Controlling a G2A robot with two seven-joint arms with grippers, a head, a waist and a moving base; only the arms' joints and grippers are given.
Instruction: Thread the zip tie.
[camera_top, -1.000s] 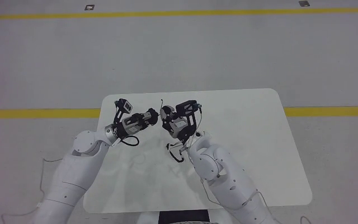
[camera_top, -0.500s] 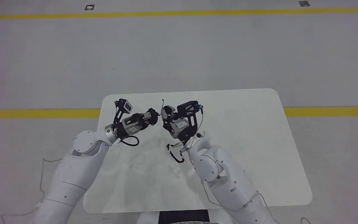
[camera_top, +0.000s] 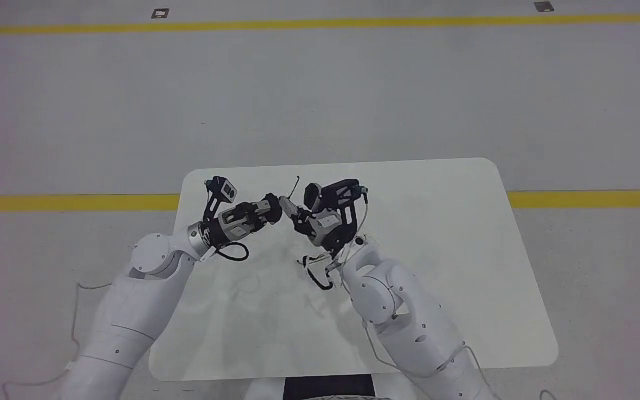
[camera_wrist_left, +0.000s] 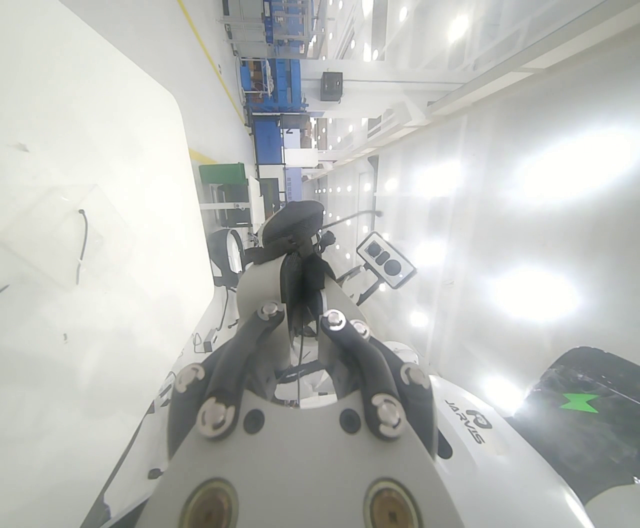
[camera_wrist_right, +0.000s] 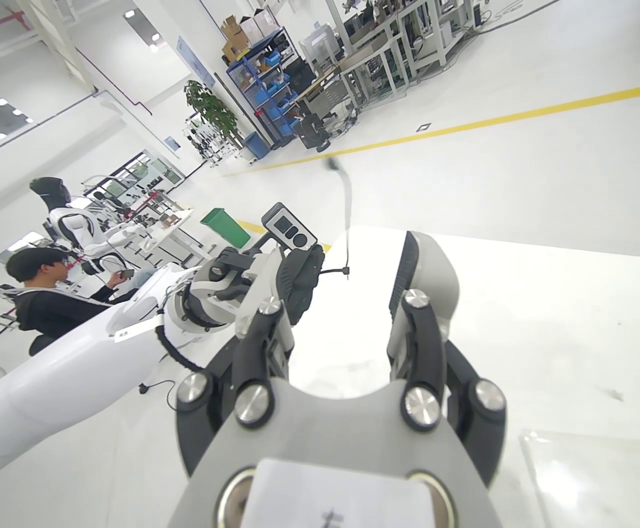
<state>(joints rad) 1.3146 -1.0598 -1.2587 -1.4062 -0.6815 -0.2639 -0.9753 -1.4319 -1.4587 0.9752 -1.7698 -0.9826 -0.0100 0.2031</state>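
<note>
bench (camera_top: 450, 200): white; the two arms meet in the air over its left part, toward the far edge.
right pincer (camera_wrist_right: 362, 250): this is the one that changed. Over the last second its wrist has rolled and it has slid a touch away from its partner. Its jaws now gape wide with nothing in them, and the strap stands between them, close to one finger.
left pincer (camera_wrist_left: 301, 272): hasn't budged, clamped tight on one zip tie (camera_wrist_right: 346, 220).
zip ties: two, up off the bench between the two pincers. The head of one juts from the left pincer, and a second stands up out of that head to its own head at the top, which has swung slightly toward the right arm.
spare tie (camera_wrist_left: 82, 240): lying on a clear sheet (camera_wrist_left: 50, 220) on the bench, untouched.
for the task: I see no closed loop. The right arm looks to be lining up a fresh grab of the free end, with the threading itself already begun.
</note>
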